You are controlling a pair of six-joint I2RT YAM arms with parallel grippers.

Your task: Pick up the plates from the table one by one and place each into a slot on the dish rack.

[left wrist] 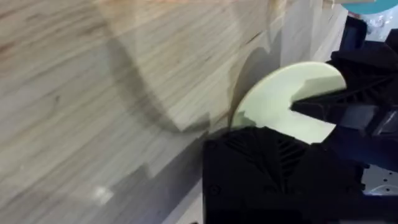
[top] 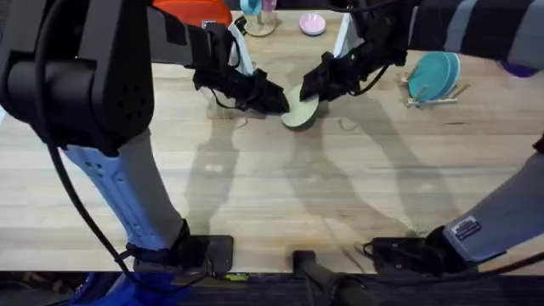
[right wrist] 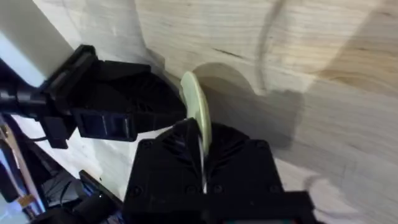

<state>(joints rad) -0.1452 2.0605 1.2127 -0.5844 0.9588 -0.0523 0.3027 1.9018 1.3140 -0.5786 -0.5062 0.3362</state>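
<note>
On the pale wooden counter [top: 255,187], the dish rack [top: 433,95] at far right holds teal plates [top: 435,75] on edge. At mid-counter the yellow-green plate [top: 300,110] stands tilted on its rim, pinched between the left end effector [top: 279,102] and right end effector [top: 311,87], both clamped onto it.

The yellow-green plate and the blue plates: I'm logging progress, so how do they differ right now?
The yellow-green plate is pale, while the blue plates are teal. It is tilted up off the table mid-table, between the left hand and right hand; the blue plates already stand on edge in the dish rack at the right. The right hand grips the yellow-green plate's rim; nothing holds the blue ones. Both are round and plain.
</note>
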